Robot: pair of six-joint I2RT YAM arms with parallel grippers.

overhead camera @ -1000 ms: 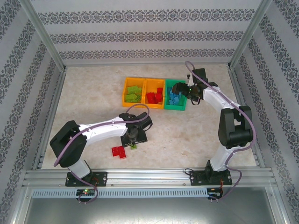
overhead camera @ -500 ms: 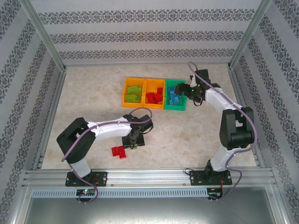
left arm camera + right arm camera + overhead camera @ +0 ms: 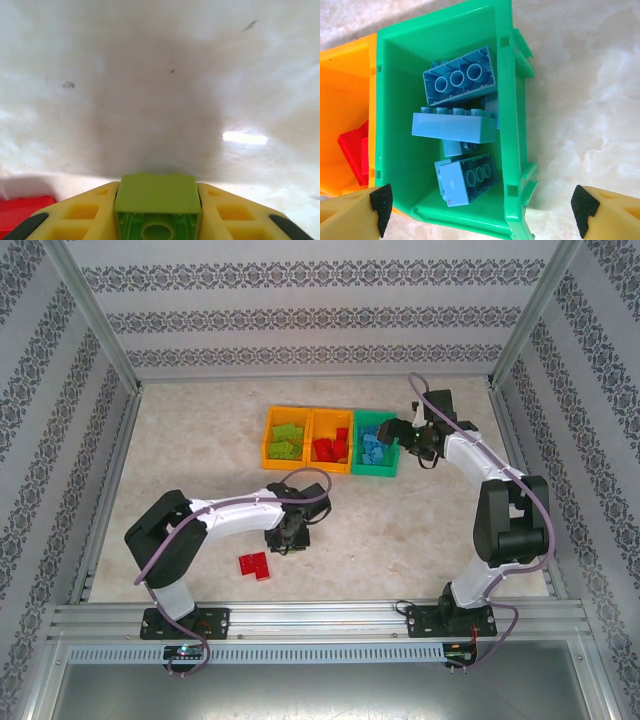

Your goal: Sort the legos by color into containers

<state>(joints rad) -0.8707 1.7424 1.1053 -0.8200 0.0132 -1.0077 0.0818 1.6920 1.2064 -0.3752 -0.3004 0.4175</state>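
Observation:
My left gripper (image 3: 157, 210) is shut on a lime green lego (image 3: 157, 197), held just above the table; from above that gripper (image 3: 287, 538) sits low near the front middle. A red lego (image 3: 254, 565) lies on the table just left of it, its corner (image 3: 22, 210) in the left wrist view. Three joined bins stand at the back: the left orange bin (image 3: 270, 436) holds green legos, the middle orange bin (image 3: 330, 418) red ones, the green bin (image 3: 379, 474) blue legos (image 3: 454, 127). My right gripper (image 3: 482, 206) hangs open over the green bin's (image 3: 507, 125) right edge, holding nothing.
Metal frame rails (image 3: 310, 615) run along the near edge and patterned walls (image 3: 300, 310) enclose the other sides. Bare marble table (image 3: 400, 525) stretches between the bins and the arm bases.
The left gripper closed down on the green lego, which no longer lies visible on the table. The right gripper shifted only slightly to the right, staying by the green bin.

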